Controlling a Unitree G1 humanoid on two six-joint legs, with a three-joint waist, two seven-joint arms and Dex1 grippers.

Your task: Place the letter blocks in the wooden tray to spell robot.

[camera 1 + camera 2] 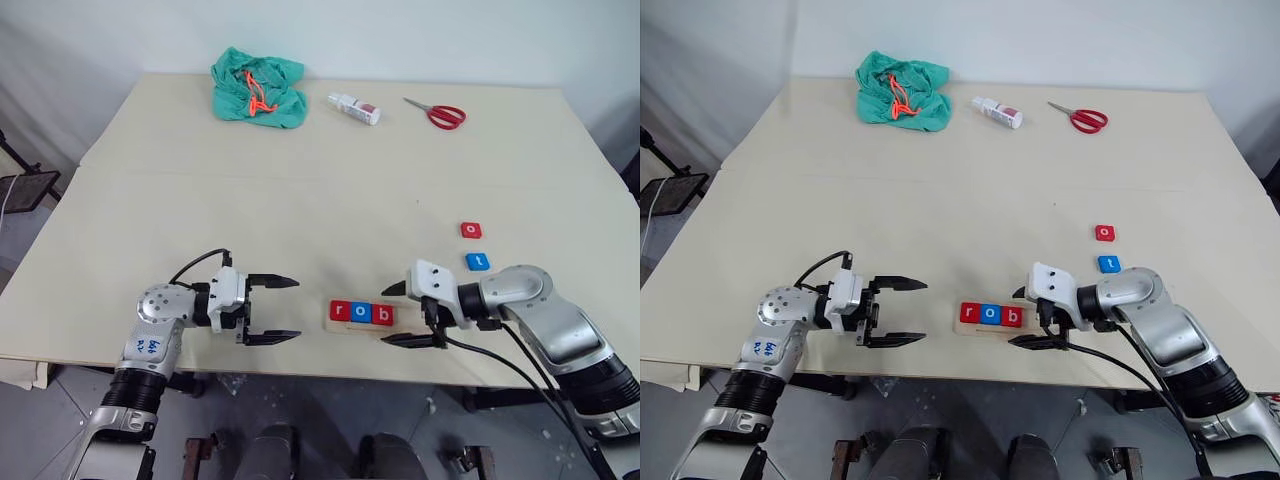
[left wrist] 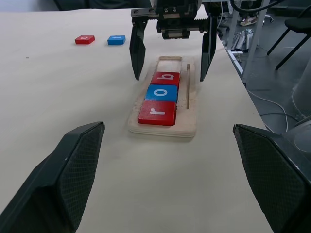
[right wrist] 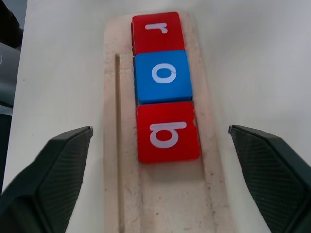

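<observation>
You had three of the letter blocks seated in the wooden tray (image 1: 362, 328) near the front edge of the surface (image 1: 300, 200): the red r (image 1: 340, 311), the blue o (image 1: 360, 312) and the red b (image 1: 381, 314), touching one another in a row from the tray's left end. The right part of the tray's slot was still bare wood. Your right gripper (image 1: 400, 314) hung over the tray's bare right part with its jaws spread wide and nothing between them, one finger on the far side of the tray and one on the near side, tilted down toward the b. Your left gripper (image 1: 278, 310) sat level to the left of the tray, apart from it, jaws also wide and empty, pointing at the tray's left end. The other red o (image 1: 471, 230) and the blue t (image 1: 478, 262) lay loose on the surface to the right of the tray, the o farther back, the t just behind your right arm. At the far edge lay a green cloth (image 1: 257, 88), a small bottle (image 1: 354, 108) and red-handled scissors (image 1: 437, 113)
</observation>
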